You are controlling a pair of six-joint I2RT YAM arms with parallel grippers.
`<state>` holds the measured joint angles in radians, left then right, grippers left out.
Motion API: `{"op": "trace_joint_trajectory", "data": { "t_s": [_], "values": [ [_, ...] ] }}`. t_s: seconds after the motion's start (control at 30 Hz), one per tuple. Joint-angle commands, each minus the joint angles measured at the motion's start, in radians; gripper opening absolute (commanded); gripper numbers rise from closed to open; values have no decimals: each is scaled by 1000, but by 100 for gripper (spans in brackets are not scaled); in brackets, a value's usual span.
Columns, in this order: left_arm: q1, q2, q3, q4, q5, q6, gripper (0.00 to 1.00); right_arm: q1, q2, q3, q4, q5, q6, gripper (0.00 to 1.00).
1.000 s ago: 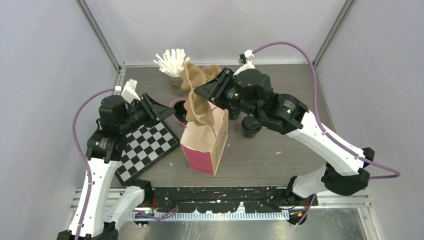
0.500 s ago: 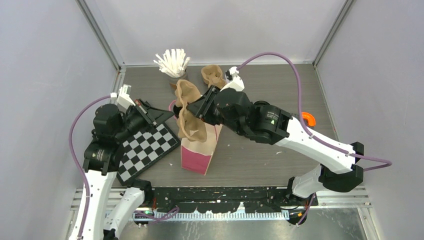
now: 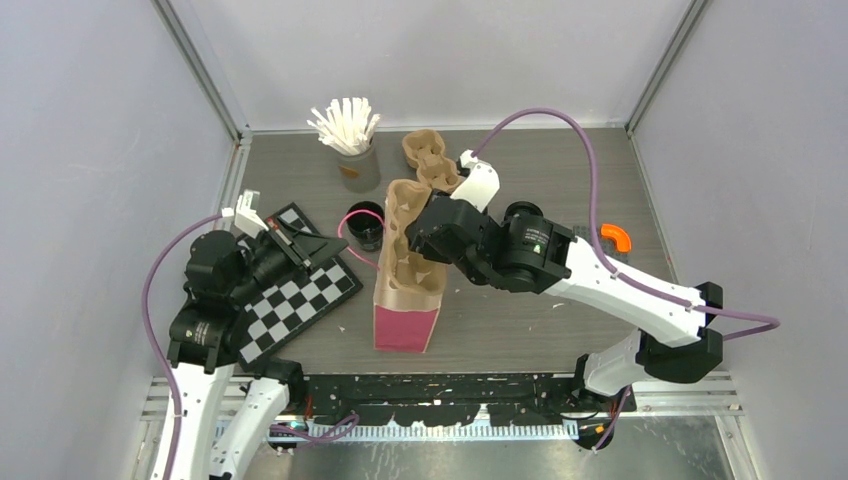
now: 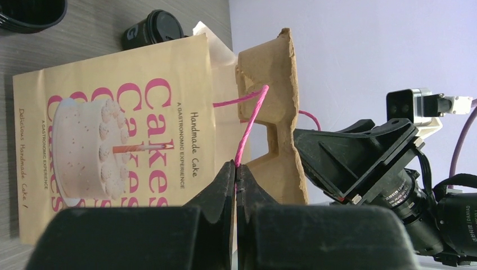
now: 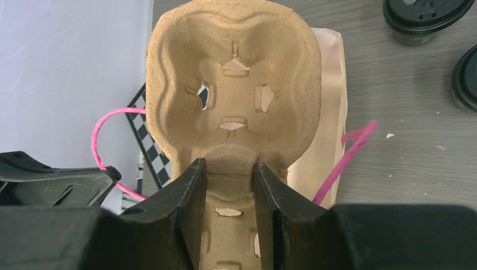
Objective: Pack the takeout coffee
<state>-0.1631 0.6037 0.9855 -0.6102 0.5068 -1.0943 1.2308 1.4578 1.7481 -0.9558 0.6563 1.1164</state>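
Left gripper (image 4: 235,171) jaws pinched tight on pink cord handle (image 4: 251,124) of tan paper bag (image 4: 140,84); right gripper (image 5: 229,167) jaws clamp brown moulded-pulp cup carrier (image 5: 230,67) at bag mouth.

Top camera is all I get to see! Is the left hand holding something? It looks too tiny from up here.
Observer: Yes. The left wrist view shows the left hand pinched shut on the pink string handle of the paper bag.
Operator: What's drawn on the bag?
Observer: A white cake with a candle, and the word "Cakes" in big pink letters.
Operator: Where does the right hand grab the brown tray?
Observer: The right wrist view shows the right hand clamped on the cup carrier at its narrow middle, squeezing it from both sides.
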Motion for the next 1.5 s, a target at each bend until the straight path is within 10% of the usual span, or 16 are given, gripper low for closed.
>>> {"op": "trace_joint_trajectory", "data": {
  "t_s": [0.0,1.47],
  "values": [
    [3,-17,-9,51,31,-21,0,6,22,58,-25,95,-38,33],
    [3,-31,138,-303,-110,218,0,65,240,106,-159,167,-106,33]
  ]
}}
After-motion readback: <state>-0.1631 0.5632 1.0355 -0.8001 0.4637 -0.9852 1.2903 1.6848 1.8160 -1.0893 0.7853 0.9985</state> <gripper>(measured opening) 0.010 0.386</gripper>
